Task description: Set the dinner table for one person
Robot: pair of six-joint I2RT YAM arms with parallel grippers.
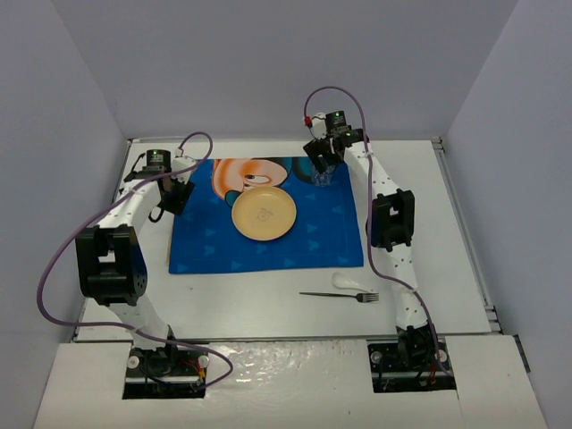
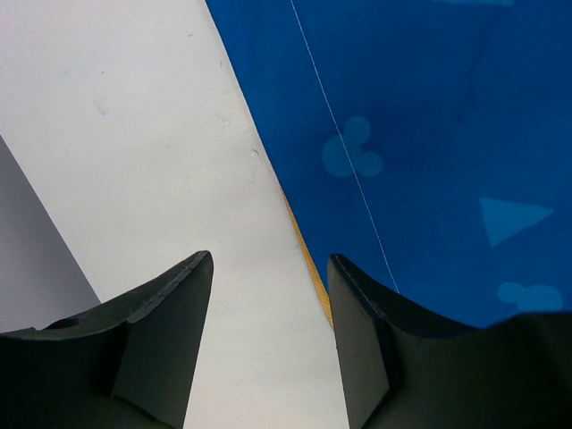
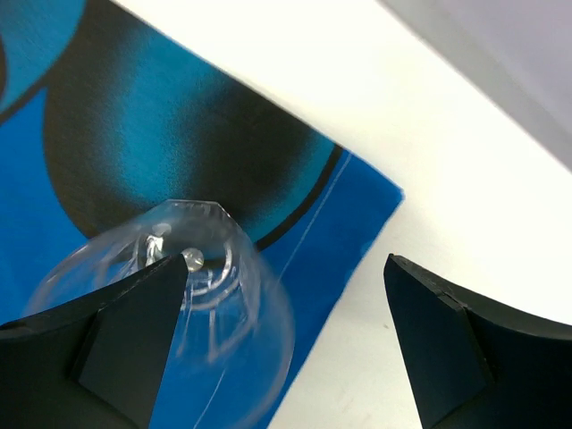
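Observation:
The white dinner table (image 1: 447,232) carries a blue cartoon-mouse placemat (image 1: 268,246) with a yellow plate (image 1: 264,214) on it. A clear glass (image 1: 323,174) stands on the placemat's far right corner. My right gripper (image 1: 320,165) hovers over it, open. In the right wrist view the glass (image 3: 206,304) sits by the left finger, with the gripper (image 3: 286,268) spread wide over the placemat corner (image 3: 116,152) and the table (image 3: 429,179). My left gripper (image 1: 174,201) is open and empty over the placemat's left edge; in its wrist view (image 2: 268,268) it straddles the table (image 2: 134,134) and the mat (image 2: 429,134).
A dark fork (image 1: 340,295) and a white spoon (image 1: 350,282) lie on the table in front of the placemat, near the right arm. Grey walls close in the table at the back and on both sides.

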